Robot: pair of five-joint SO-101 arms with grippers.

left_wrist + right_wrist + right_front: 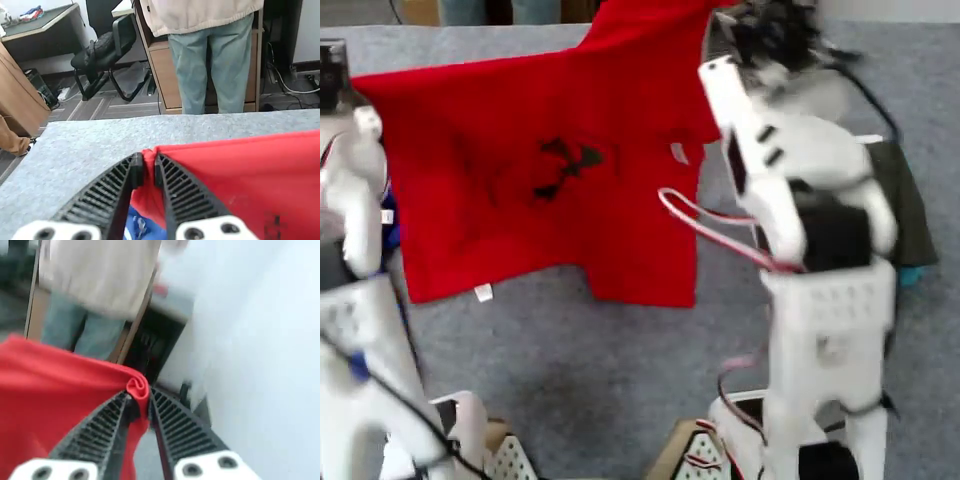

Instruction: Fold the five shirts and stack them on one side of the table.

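Over the table [620,370], red shirt [520,170] corners pinched btwn left jaws & right jaws, both clamped.

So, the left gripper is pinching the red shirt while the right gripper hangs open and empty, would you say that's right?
Not quite. The right gripper is not open and empty: the right wrist view shows it shut on a bunched edge of the red shirt. The left gripper does pinch the shirt, as you said.
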